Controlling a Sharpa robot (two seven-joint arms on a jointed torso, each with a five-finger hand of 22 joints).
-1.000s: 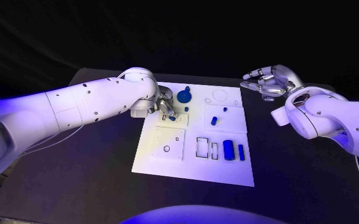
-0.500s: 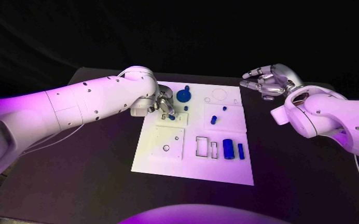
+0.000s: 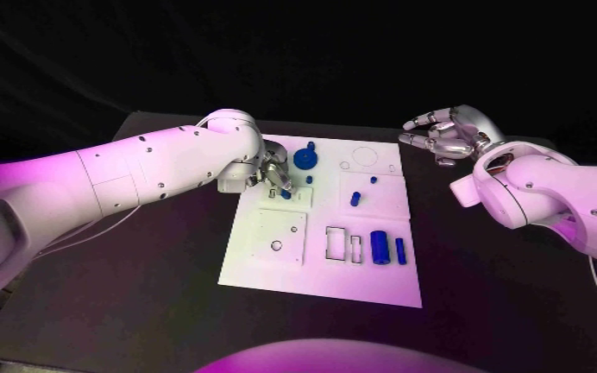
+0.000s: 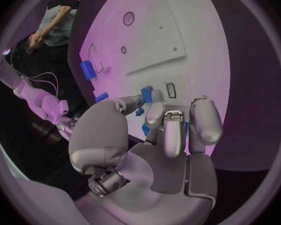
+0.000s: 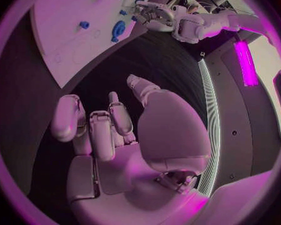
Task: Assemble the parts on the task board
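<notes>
The board point(image 3: 326, 280) is seen lying flat in the middle of the table point(image 3: 124, 304), its long side running away from the robot. The left hand point(image 3: 273, 174) is lowered over the board's far left part, and a small blue part point(image 3: 285, 193) is pinched at its fingertips, just above or on the board (contact with the surface cannot be told). In the left wrist view the fingers point(image 4: 172, 125) are curled together around that part point(image 4: 145, 129), with another blue piece point(image 4: 147, 94) just beyond them on the board.

A round blue disc point(image 3: 306, 161) is placed near the board's far edge, just beside the left hand, with a small blue peg point(image 3: 310, 180) close by it. A short blue piece point(image 3: 356, 199) is found nearer the board's middle. Two blue cylinders point(image 3: 380, 248) point(image 3: 400, 252) are laid side by side toward the near right, next to two outlined rectangular slots point(image 3: 337, 245).

The right hand point(image 3: 445, 142) is held above the table off the board's far right corner, well apart from the parts. Its fingers point(image 5: 90, 127) are bent but spread, and nothing is held in them.
</notes>
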